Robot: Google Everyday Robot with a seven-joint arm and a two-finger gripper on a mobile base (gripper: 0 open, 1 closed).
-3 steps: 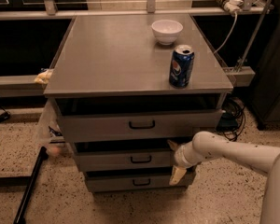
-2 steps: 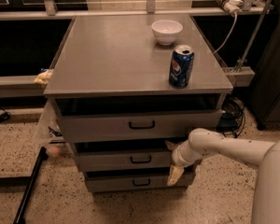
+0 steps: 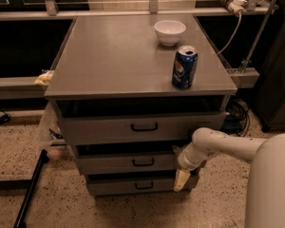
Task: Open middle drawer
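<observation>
Camera view: my gripper (image 3: 181, 171) sits low at the right end of the middle drawer (image 3: 114, 164), by the cabinet's front right corner; I cannot tell whether it is spread or pressed together. My white arm (image 3: 228, 144) reaches in from the lower right. The middle drawer's grey front, with its black loop handle (image 3: 143, 162), lies between the top drawer (image 3: 99, 128) and the bottom drawer (image 3: 114, 186). On the worktop (image 3: 114, 56) stand a blue soda can (image 3: 184, 67) near the front right and a white bowl (image 3: 169, 31) behind it.
</observation>
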